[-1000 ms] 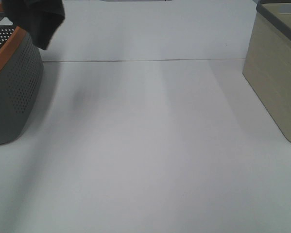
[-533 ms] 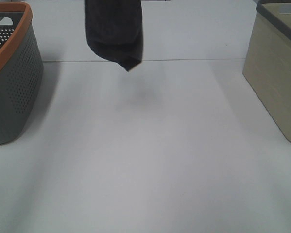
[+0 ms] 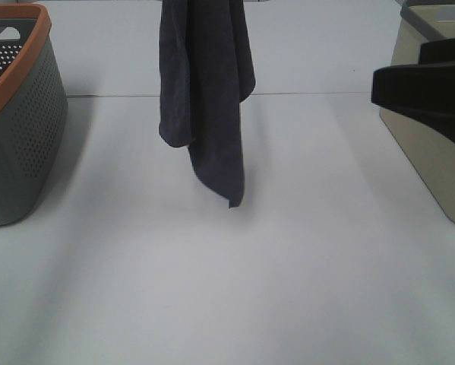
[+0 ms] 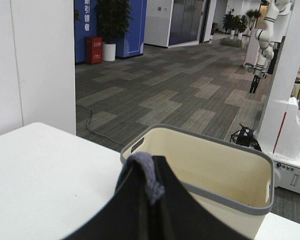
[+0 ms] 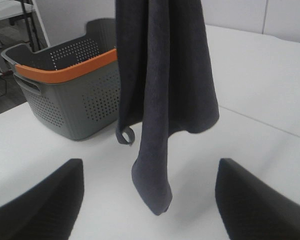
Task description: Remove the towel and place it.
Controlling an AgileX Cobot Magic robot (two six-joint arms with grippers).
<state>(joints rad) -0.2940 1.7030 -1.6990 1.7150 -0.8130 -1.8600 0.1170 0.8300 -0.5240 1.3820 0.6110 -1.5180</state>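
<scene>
Pinching a fold of the towel [image 4: 145, 169] between its black fingers [image 4: 176, 210], the left gripper [image 4: 152, 175] is clamped shut on the cloth, and a small grey bunch pokes up between the tips. From that grip the towel hangs straight down over the middle of the table [image 3: 227, 296], at the far side, in long dark folds. One shorter fold ends partway down. A longer, narrower one tapers to a corner low over the white surface, with a faint shadow right beneath it. That corner does not touch the table. A small loop [image 5: 125, 136] dangles from the edge of the shorter fold.

The right gripper [image 5: 152, 200] has its two dark fingers spread wide and holds nothing. In its wrist view the towel's lower end hangs ahead of it, between the two fingers. In the high view it shows as a dark shape at the right edge, well apart from the towel.

A grey perforated basket [image 3: 22, 144] with an orange rim stands at the left edge of the table. A beige bin [image 3: 432, 152] with a grey rim stands at the right edge, partly behind the right gripper.
</scene>
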